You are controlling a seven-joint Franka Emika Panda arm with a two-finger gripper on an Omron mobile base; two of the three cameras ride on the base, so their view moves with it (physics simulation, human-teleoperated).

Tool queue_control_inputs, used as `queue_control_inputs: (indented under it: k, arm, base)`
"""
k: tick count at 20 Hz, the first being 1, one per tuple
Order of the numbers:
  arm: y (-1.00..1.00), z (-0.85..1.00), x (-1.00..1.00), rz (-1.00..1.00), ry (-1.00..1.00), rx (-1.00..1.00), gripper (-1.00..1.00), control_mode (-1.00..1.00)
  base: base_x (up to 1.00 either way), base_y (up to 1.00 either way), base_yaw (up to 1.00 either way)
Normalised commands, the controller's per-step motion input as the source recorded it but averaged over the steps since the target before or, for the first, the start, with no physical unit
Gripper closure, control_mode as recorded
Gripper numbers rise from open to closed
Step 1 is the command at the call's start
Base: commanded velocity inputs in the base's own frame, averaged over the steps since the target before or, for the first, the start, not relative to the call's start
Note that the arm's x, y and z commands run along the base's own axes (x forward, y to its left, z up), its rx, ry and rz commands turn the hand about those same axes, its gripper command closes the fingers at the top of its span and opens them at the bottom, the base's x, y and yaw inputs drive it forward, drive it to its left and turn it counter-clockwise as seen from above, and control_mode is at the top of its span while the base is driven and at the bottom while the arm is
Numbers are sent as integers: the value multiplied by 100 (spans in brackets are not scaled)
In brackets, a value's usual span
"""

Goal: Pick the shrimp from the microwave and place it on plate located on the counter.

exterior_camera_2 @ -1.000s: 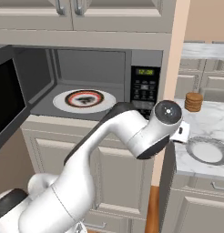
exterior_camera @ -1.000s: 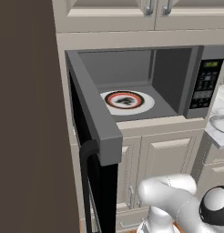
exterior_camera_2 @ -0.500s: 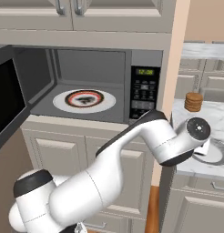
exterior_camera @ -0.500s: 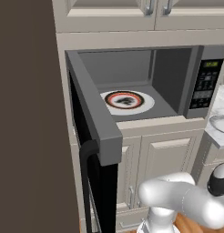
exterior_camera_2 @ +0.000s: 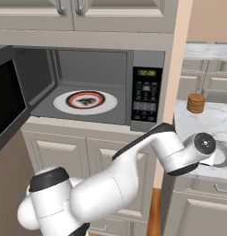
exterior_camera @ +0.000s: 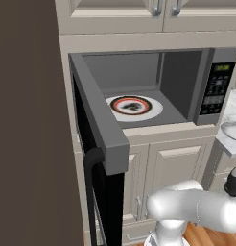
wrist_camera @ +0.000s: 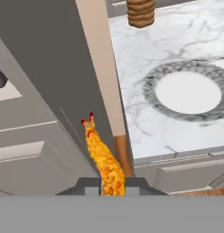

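Note:
In the hand view my gripper (wrist_camera: 112, 185) is shut on the shrimp (wrist_camera: 104, 158), an orange curved piece that sticks up from between the finger tips. Up and to the right of it lies the plain pale plate (wrist_camera: 188, 93) on the marbled counter (wrist_camera: 132, 77); the shrimp is off to the plate's side, left of the counter's edge, in front of the grey cabinet side. In the right base view my arm reaches right, its wrist (exterior_camera_2: 202, 144) hiding most of the plate (exterior_camera_2: 224, 155). The microwave (exterior_camera_2: 92, 69) stands open, its door (exterior_camera: 98, 126) swung out.
Inside the microwave lies a white plate with a red-and-black ring (exterior_camera_2: 86, 101). A brown stack of round pieces (exterior_camera_2: 196, 103) stands on the counter behind the plain plate. A tan wall panel (exterior_camera_2: 176, 69) separates microwave and counter. Cream cabinet doors (exterior_camera: 172, 163) are below.
My arm has swung right, from in front of the microwave's keypad to beside the counter plate. The microwave and both plates have stayed put.

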Motion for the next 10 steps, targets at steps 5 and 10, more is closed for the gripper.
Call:
queue_control_inputs:
  k: [5, 10]
  arm:
    - [-46, 0, 71, 0, 0, 3, 100, -100]
    - [-50, -31, 43, 0, 0, 0, 100, -100]
  base:
    - [0, 0, 0]
    - [0, 0, 0]
